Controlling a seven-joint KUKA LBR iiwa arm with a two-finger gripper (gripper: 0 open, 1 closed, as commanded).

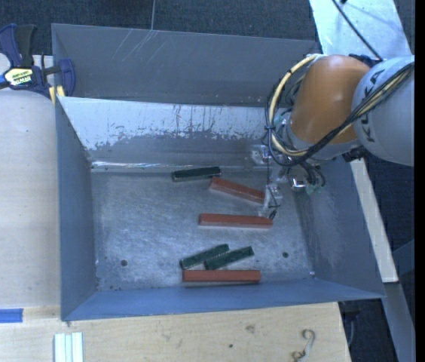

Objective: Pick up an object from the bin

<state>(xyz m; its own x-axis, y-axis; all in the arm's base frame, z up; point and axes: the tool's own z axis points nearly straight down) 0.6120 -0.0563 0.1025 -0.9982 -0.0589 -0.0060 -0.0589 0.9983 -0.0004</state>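
Red-brown flat bar (231, 220), the middle one: your claw (272, 206) is hanging over its arm-side end; grip state, can't tell.

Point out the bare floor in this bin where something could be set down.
Crowded: centre-right, where red-brown bars, green bars and the pincer cluster. Bare: the floor's left half, from those bars to the bin's left wall.

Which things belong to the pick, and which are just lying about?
In play: gripper; upper red-brown bar and middle red-brown bar, nearest it.
Lying about: dark green bar at the back; two green bars and front red-brown bar.
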